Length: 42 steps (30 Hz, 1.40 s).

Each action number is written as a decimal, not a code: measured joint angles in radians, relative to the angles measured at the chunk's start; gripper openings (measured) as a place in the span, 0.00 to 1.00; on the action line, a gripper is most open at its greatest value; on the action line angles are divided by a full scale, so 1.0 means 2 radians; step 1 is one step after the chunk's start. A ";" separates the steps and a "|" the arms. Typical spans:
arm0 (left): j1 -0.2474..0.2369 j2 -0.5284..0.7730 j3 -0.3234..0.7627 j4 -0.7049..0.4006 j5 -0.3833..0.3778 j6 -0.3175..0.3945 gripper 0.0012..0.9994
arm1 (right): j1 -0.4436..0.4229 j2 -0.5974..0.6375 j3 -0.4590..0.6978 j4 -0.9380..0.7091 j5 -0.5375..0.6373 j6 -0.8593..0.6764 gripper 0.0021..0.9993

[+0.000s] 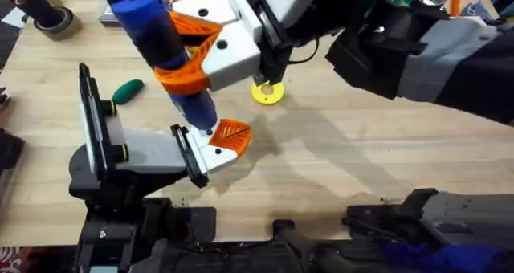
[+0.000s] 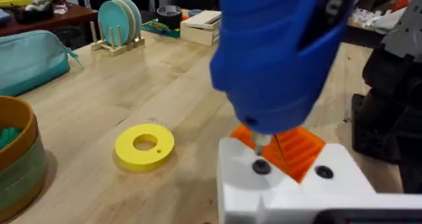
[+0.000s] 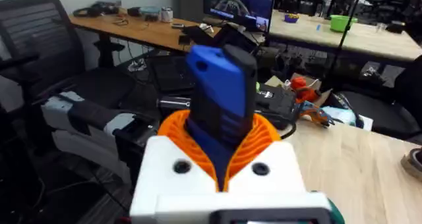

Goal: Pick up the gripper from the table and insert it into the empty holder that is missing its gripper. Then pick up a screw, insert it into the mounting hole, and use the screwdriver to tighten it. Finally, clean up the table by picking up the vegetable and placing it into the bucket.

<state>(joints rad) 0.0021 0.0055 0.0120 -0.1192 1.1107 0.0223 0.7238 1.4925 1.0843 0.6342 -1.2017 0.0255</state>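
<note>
At the edge of the left wrist view, part of the olive-yellow bucket [image 2: 16, 159] is seen on the desk [image 2: 151, 85], with something green visible inside it. A teal pouch [image 2: 30, 59] lies behind it, and a rack of teal plates [image 2: 120, 23] stands farther back. A yellow flat ring [image 1: 267, 91] lies on the desk just beyond the arms, and a roll of tape [image 1: 50, 19] sits at the far left corner. The green vegetable [image 1: 127, 89] lies on the desk to the left of the screwdriver, apart from both arms. The blue screwdriver [image 1: 165, 44] is clamped between the orange pads of the right end effector [image 1: 189, 60] and held tilted. Its dark tip is set down on a screw [image 2: 260, 167] in the white mount of the left end effector [image 1: 221, 144], beside the orange tip [image 1: 233, 132]. How far the left end effector is parted cannot be told.
</note>
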 joint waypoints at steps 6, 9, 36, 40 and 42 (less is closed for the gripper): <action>0.000 0.000 0.000 0.000 0.000 0.000 0.00 | 0.004 0.000 0.000 0.000 0.006 0.000 0.02; 0.000 0.000 0.000 0.000 0.000 0.000 0.00 | 0.005 0.000 0.000 0.000 0.006 0.000 0.02; 0.000 0.000 0.000 0.000 0.000 0.000 0.00 | 0.005 0.000 0.000 -0.011 0.012 0.000 0.02; 0.000 0.000 0.000 0.000 0.000 0.000 0.00 | 0.005 0.000 0.000 -0.011 0.012 0.000 0.02; 0.000 0.000 0.000 0.000 0.000 0.000 0.00 | 0.005 0.000 0.000 -0.011 0.012 0.000 0.02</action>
<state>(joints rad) 0.0021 0.0055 0.0120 -0.1192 1.1107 0.0223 0.7330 1.4925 1.0836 0.6121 -1.1782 0.0257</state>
